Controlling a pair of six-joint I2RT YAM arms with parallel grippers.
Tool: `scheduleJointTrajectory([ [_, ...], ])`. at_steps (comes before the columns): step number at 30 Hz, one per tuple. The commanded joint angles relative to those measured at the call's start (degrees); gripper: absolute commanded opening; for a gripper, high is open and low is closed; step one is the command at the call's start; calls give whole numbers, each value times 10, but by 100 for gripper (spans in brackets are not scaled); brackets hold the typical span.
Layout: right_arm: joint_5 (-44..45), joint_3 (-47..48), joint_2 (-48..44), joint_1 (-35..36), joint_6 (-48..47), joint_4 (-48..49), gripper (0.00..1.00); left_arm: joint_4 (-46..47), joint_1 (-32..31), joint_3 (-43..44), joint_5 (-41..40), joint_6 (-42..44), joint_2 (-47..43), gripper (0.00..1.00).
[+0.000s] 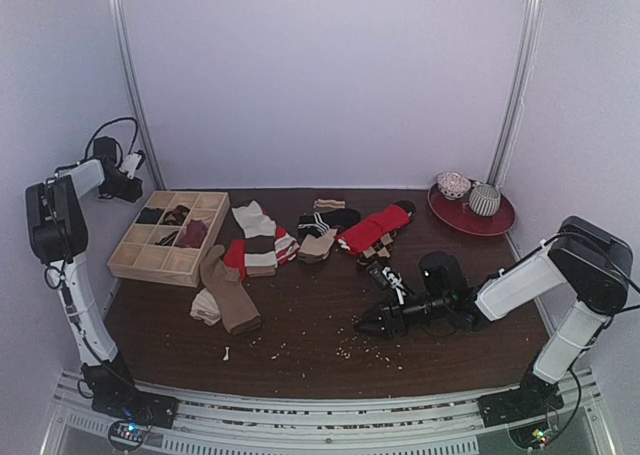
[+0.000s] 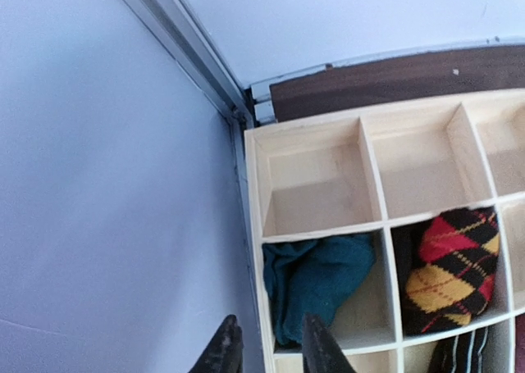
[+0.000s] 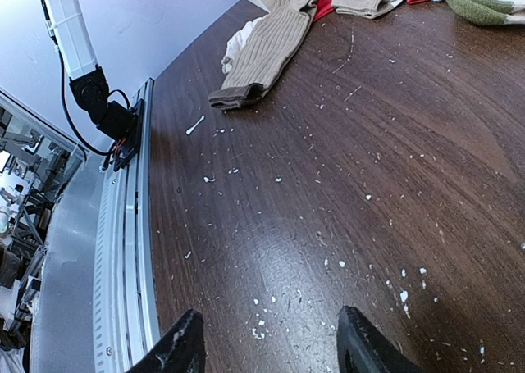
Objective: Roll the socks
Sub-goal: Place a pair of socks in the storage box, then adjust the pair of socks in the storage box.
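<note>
Left end effector [image 2: 271,324], fingers slightly apart and empty, hangs above the tray [image 2: 254,225] compartment holding the teal sock [image 2: 316,283], right end effector [image 3: 271,316] spread empty over the table [image 3: 328,184], so the next move seems to be fetching one of the loose socks [image 1: 260,240] from mid-frame to roll.

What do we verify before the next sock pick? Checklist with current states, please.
1. Left gripper empty: ok, holds nothing, over the wooden tray edge.
2. Teal sock inside a compartment: ok.
3. Right gripper open, empty: ok, over bare table.
4. Spare compartments: ok, two back ones empty.
5. All socks rolled: not ok, brown sock lies flat.
</note>
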Motion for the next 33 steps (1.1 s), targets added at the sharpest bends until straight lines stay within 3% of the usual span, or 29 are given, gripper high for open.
scheduleJointTrajectory([
  [1,0,10,-12,-4,-3,-2,55,-7,-2,26,17,-6,9,19],
  [7,-1,13,-8,-4,-7,-6,56,-34,-19,31,-18,-2,46,10],
  [13,-3,13,1,-4,-7,-4,55,-70,-31,71,-42,-13,91,8],
  [20,-9,16,18,-7,-2,4,55,-126,-53,138,-193,-18,163,8],
  [25,-11,16,25,-9,1,10,55,-142,-53,131,-267,-18,189,9],
  [33,-9,12,21,-10,3,12,55,-142,-53,124,-256,-17,207,15],
])
